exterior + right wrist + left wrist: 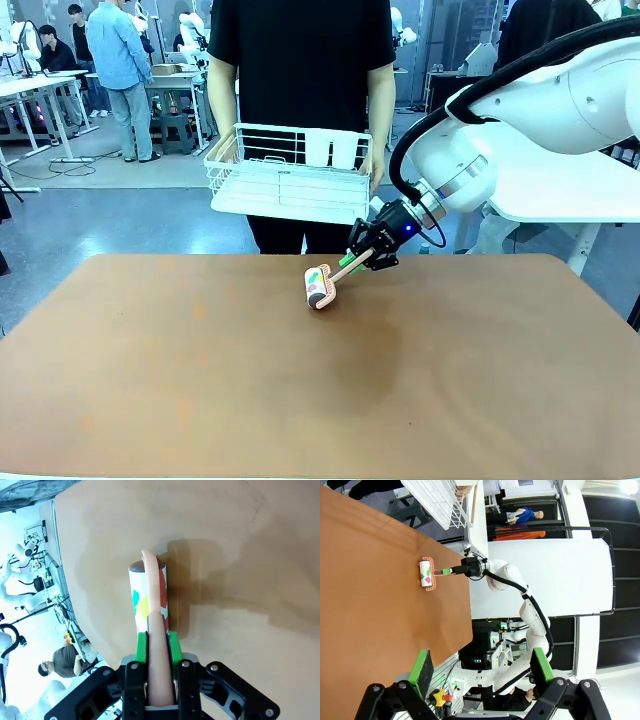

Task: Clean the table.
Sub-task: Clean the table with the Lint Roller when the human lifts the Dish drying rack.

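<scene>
A lint roller (320, 286) with a pink frame and a white drum with coloured patches rests on the reddish-brown table (300, 390), near its far edge. My right gripper (366, 256) is shut on the roller's pink handle, reaching in from the right. In the right wrist view the handle (157, 630) runs between the green pads (142, 646) of my right gripper (158, 647), and the drum (140, 595) lies on the table (240, 555). The left wrist view shows my left gripper (482, 667) open and holding nothing, off the table's side, far from the lint roller (426, 575).
A person stands at the far edge holding a white wire rack (290, 180) above the table. A white table (560, 190) stands at the right behind my right arm. Other people and tables are farther back on the left.
</scene>
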You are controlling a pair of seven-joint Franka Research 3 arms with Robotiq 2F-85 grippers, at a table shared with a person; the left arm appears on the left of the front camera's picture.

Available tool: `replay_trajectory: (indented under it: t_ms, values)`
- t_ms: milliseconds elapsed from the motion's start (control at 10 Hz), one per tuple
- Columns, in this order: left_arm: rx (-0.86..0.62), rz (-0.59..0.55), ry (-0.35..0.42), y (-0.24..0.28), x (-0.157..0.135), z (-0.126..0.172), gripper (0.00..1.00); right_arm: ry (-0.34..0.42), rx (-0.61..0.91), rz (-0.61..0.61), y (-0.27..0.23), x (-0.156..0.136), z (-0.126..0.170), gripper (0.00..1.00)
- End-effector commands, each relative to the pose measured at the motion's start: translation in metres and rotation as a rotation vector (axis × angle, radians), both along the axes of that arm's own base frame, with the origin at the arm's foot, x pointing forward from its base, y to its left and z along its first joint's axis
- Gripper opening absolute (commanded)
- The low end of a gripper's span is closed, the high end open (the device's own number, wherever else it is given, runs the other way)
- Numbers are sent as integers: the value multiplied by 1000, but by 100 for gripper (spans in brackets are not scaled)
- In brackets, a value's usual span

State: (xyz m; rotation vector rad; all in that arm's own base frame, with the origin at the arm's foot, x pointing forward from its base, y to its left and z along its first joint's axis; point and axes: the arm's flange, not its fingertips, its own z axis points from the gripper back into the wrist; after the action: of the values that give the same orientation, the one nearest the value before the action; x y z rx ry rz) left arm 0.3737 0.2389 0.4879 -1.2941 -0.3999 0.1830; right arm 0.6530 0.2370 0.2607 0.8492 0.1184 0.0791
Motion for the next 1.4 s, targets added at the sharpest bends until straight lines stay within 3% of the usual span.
replay_trajectory:
  t_ms: [0, 200, 500, 900, 1100, 1300]
  values:
    - [-12, -5, -13, 2, -3, 1, 100, 3, -120, 26, -9, -17, -33, 21]
    - [-12, -5, -13, 2, -3, 1, 100, -37, -69, 13, -20, -21, -5, 21]
    - [-12, -5, -13, 2, -3, 1, 100, -199, -136, -10, -54, -62, 91, 21]
    - [-12, -5, -13, 2, -3, 1, 100, -191, -155, -28, -68, -74, 94, 21]
    - [-12, -5, -13, 2, -3, 1, 100, -230, -240, -46, -78, -85, 111, 21]
    - [-12, -5, -13, 2, -3, 1, 100, -219, -417, 7, -128, -109, 157, 21]
